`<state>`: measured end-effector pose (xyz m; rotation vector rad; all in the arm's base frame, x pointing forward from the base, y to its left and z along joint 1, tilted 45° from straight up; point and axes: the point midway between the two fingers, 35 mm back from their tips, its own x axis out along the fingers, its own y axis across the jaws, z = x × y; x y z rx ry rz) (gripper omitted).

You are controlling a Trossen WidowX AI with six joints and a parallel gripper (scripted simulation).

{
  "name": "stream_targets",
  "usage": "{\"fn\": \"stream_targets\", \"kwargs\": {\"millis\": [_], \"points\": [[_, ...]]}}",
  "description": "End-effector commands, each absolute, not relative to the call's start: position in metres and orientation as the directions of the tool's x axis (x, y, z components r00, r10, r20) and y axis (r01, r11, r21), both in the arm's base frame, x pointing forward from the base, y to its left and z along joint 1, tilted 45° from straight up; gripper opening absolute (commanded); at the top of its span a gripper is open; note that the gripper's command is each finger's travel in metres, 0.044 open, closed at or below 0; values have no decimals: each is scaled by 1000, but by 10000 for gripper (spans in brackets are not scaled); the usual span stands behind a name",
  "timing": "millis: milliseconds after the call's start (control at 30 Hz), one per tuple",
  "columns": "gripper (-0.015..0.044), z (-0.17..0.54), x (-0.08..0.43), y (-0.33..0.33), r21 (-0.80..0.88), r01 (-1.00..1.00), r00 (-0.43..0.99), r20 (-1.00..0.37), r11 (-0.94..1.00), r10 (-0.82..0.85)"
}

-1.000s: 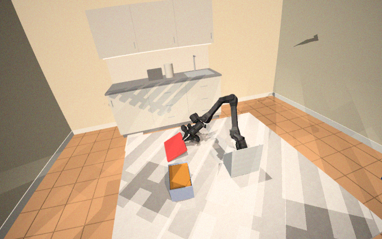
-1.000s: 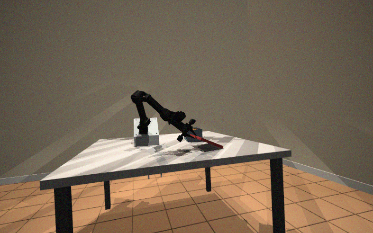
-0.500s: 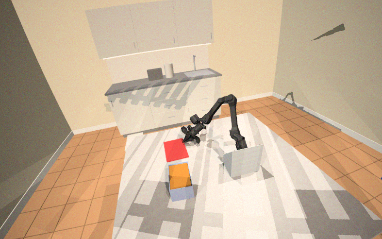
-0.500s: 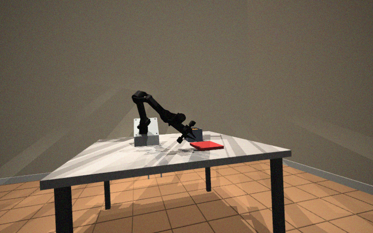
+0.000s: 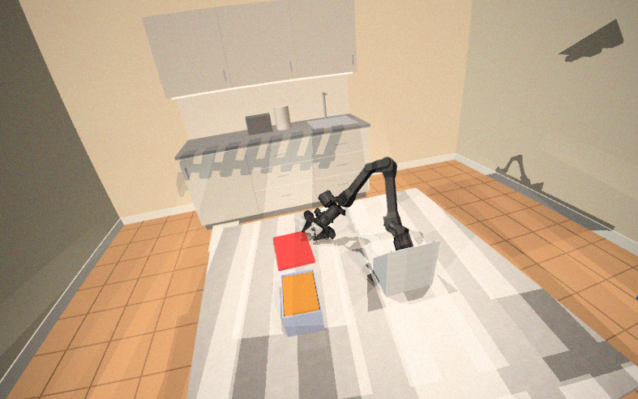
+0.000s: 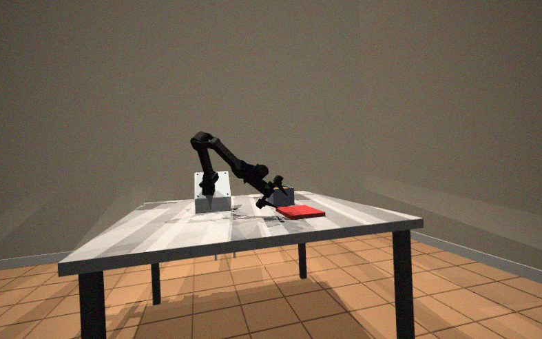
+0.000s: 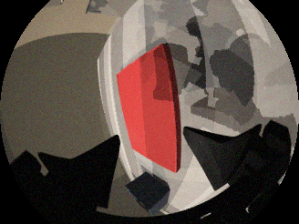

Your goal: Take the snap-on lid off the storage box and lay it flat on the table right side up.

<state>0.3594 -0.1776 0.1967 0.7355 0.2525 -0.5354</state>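
Observation:
The red lid [image 5: 293, 250] [image 6: 301, 211] [image 7: 145, 109] lies on the table, flat as far as the top and exterior views show, its smooth broad face up. It is apart from the storage box. The pale blue-grey storage box [image 5: 304, 324] [image 6: 284, 198] [image 7: 148, 191] stands upright and uncovered, with an orange surface showing inside. My gripper [image 5: 310, 236] [image 6: 282, 201] [image 7: 152, 136] is open and empty at the lid's edge away from the box. Its fingers are spread one above the other and tilted downward. Whether the lower fingertip touches the lid is not clear.
A pale upright panel [image 5: 413, 270] [image 6: 221, 180] stands by the arm's base, to the right of the box in the top view. The table's near edge [image 6: 239, 244] is some way in front of the lid in the exterior view. Kitchen cabinets stand behind the table.

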Motion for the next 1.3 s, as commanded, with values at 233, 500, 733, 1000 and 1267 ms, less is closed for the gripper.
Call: {"fn": "stream_targets", "kwargs": {"millis": [233, 500, 733, 1000, 1267], "points": [[440, 193, 337, -180, 563, 549, 835, -405, 618, -372], [440, 192, 321, -182, 562, 549, 835, -405, 619, -373], [440, 192, 307, -184, 561, 550, 834, -406, 619, -373], [440, 194, 299, -183, 561, 550, 834, -406, 619, -373], [440, 206, 294, -173, 561, 550, 834, -406, 619, -373]]}}
